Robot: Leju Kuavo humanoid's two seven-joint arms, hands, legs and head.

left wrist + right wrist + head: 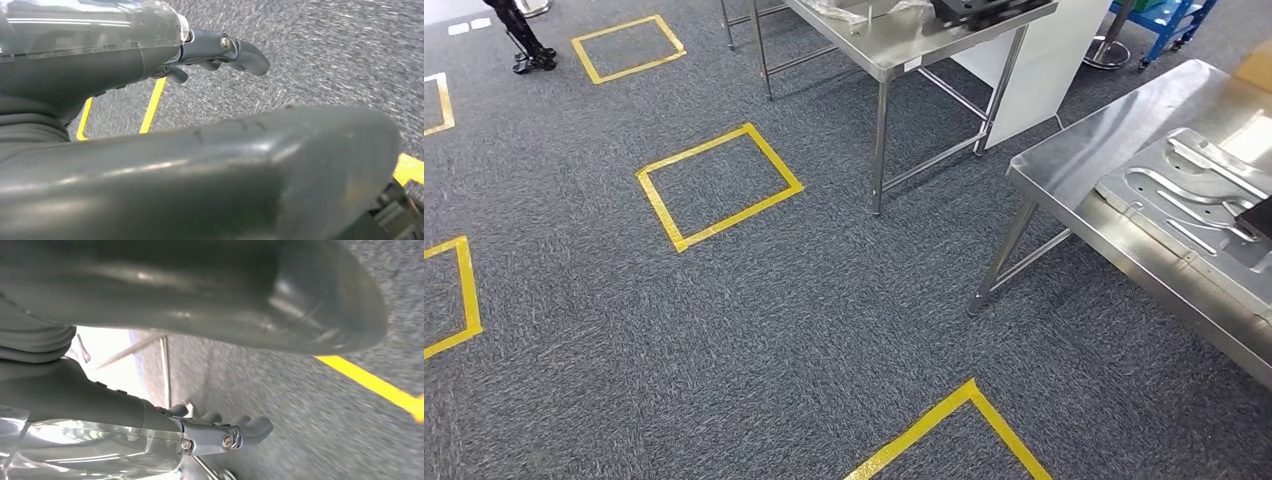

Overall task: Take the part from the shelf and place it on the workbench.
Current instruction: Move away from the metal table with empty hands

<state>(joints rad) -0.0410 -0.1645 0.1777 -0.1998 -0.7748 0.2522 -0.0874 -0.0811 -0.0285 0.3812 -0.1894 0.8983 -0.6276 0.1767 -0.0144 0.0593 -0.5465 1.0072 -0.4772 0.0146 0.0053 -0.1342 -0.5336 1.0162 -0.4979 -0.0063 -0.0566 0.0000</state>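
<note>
On the workbench (1064,160), a pressed metal part (1194,195), no legible writing.

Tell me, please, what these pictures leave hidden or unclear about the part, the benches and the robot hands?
- Part: head view, right edge cuts it off; a dark thing covers one corner.
- Far bench: top edge crops it; its load is unreadable.
- Left robot hand: left wrist view, a big grey blurred shape hides the palm.
- Right robot hand: right wrist view, same; the background is blurred.
</note>
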